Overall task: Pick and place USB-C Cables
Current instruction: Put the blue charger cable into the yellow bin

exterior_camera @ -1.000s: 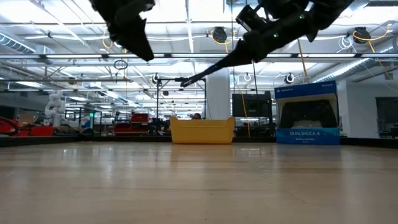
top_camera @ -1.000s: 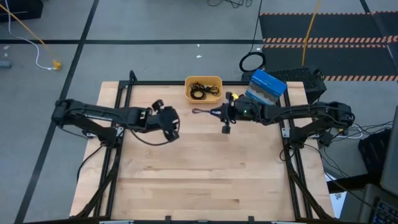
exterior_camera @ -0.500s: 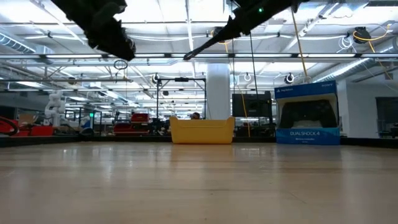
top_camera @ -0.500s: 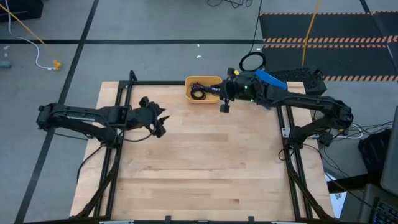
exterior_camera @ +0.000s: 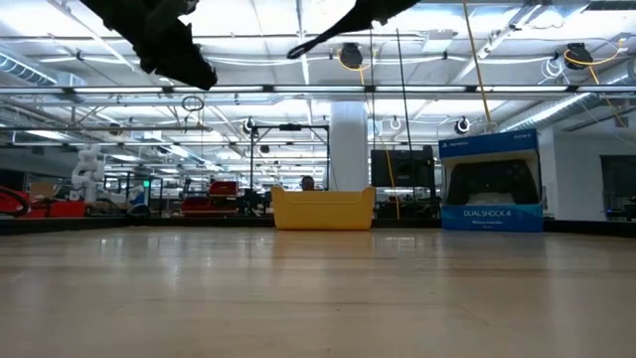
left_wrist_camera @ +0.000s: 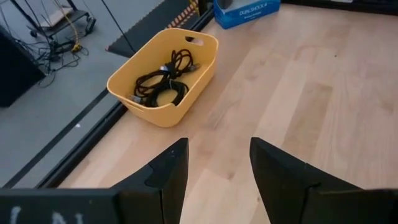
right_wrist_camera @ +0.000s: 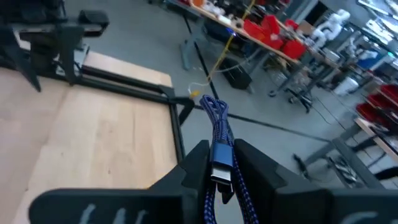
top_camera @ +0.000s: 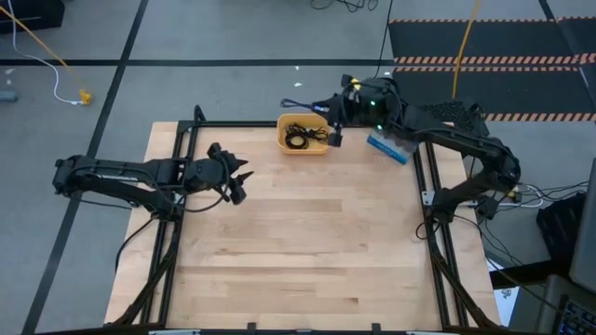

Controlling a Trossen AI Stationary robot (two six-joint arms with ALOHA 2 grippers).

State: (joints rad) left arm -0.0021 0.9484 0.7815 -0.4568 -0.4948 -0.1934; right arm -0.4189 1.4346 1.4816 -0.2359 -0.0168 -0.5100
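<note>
A yellow bin [top_camera: 282, 133] stands at the table's far edge, also in the low view [exterior_camera: 323, 209]. Two black coiled cables [top_camera: 300, 137] [left_wrist_camera: 160, 78] lie inside it. My right gripper [top_camera: 322, 105] [right_wrist_camera: 221, 163] hovers high above the bin's far rim, shut on the purple-blue cable [top_camera: 296, 102] [right_wrist_camera: 216, 124]. The cable's free end sticks out past the fingers toward the table's left. My left gripper [top_camera: 237, 179] [left_wrist_camera: 219, 158] is open and empty, above the table's left part, facing the bin [left_wrist_camera: 163, 113]. My right gripper pinches the purple-blue cable between its two fingers at a silver connector [right_wrist_camera: 221, 169], with the braided strands running on past the fingertips. The fingers lie roughly level, pointing toward the table's left. The cable is lifted clear, its looped end [right_wrist_camera: 213, 107] sticking out forward, slightly drooping.
A blue DualShock 4 box [top_camera: 389, 149] [exterior_camera: 492, 184] lies at the far right corner, right of the bin. The black frame rail [top_camera: 233, 123] runs along the far edge. Bare wood [top_camera: 307, 251] fills the middle and near part of the table.
My right gripper has risen and travelled from beside the bin's near right side toward the far edge, carrying the purple-blue cable over the bin; it stayed shut. My left gripper drew back toward the table's left in the first half second, then kept still.
</note>
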